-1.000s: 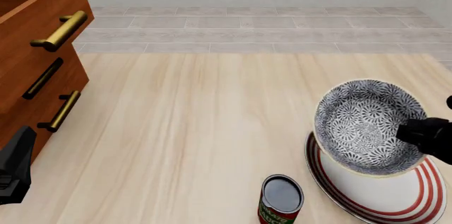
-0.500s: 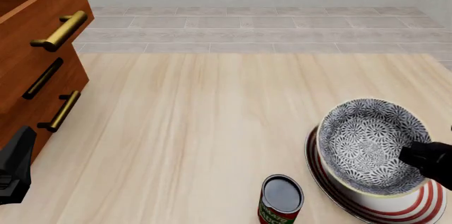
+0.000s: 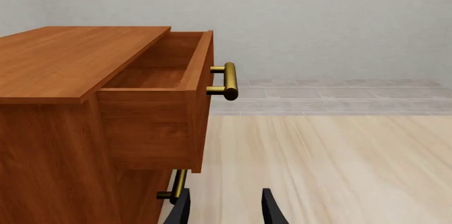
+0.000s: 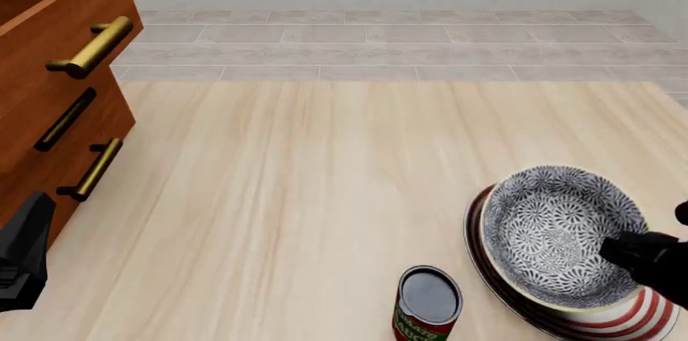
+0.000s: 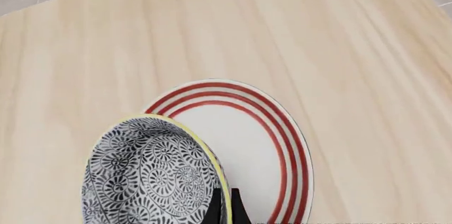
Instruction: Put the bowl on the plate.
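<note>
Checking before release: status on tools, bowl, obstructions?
Right tool shut on bowl rim; left tool open, idle by dresser. Bowl over plate, contact unclear. Can beside plate, not blocking.

A home: wooden dresser (image 4: pixel 60 75), tiled floor (image 4: pixel 398 43), tableware.

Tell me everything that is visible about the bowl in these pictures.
The bowl is round and deep, covered in a dense grey-and-white floral pattern, with a pale yellow-green rim; it looks like ceramic. It sits upright, mouth up and empty, over the plate, toward the plate's far left part. The right tool pinches its rim, one finger inside and one outside. Whether its base already rests on the plate cannot be told.
</note>
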`<state>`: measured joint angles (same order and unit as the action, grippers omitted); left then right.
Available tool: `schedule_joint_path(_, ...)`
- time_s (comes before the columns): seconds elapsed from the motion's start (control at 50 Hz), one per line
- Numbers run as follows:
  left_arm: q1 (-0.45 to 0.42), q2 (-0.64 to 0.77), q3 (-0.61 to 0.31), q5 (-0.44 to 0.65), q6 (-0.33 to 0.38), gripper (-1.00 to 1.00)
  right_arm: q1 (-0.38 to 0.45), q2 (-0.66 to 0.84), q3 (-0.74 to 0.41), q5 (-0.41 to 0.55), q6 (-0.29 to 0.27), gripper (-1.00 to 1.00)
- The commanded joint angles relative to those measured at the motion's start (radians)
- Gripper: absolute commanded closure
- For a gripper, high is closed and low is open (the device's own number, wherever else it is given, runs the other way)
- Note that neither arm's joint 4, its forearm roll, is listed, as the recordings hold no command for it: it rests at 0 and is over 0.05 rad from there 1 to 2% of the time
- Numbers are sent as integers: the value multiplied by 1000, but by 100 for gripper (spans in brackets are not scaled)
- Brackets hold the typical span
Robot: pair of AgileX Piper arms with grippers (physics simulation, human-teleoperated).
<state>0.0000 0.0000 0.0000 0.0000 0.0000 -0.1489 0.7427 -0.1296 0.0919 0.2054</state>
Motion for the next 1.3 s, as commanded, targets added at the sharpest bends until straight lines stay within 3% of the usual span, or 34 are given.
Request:
schedule_joint_path(0.02,0,0,0,0,0,-100,-2,19,17,-34,11,100)
schedule_joint_path(0.48,0,0,0,0,0,-100,-9,15,30,-34,12,100)
schedule_joint_path(0.82,0,0,0,0,0,-100,-19,74,26,-86,8,100)
schedule_joint_path(0.84,0,0,0,0,0,-100,-18,74,26,-84,8,-100)
schedule_joint_path(1.3,0,0,0,0,0,-100,-21,66,6,-67,3,-100)
